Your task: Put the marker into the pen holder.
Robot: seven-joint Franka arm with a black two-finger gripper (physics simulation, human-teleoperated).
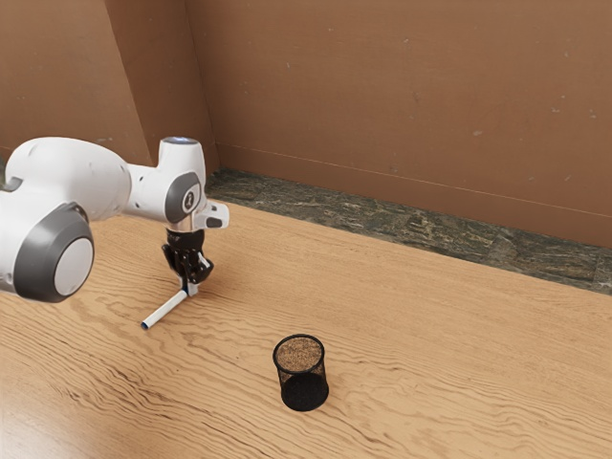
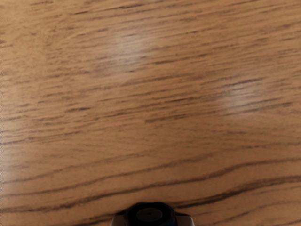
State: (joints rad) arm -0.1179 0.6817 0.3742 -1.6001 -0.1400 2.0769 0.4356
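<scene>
In the exterior view my gripper (image 1: 189, 284) points down low over the table, left of and beyond the pen holder. The white marker (image 1: 166, 310) runs from between its fingertips toward the exterior view's lower left, ending in a dark tip. Whether that end touches the wood, I cannot tell. The wrist view has the marker's dark round end (image 2: 149, 214) between the fingertips of my gripper (image 2: 151, 220), which meet it from both sides. A black mesh pen holder (image 1: 301, 374) stands upright with its opening up, apart from the marker.
The wooden table (image 1: 430, 354) stretches around and beyond the pen holder. Behind its far edge come a dark stone-patterned floor (image 1: 421, 229) and a brown wall (image 1: 402, 105). My arm reaches in from the exterior view's left, above the table.
</scene>
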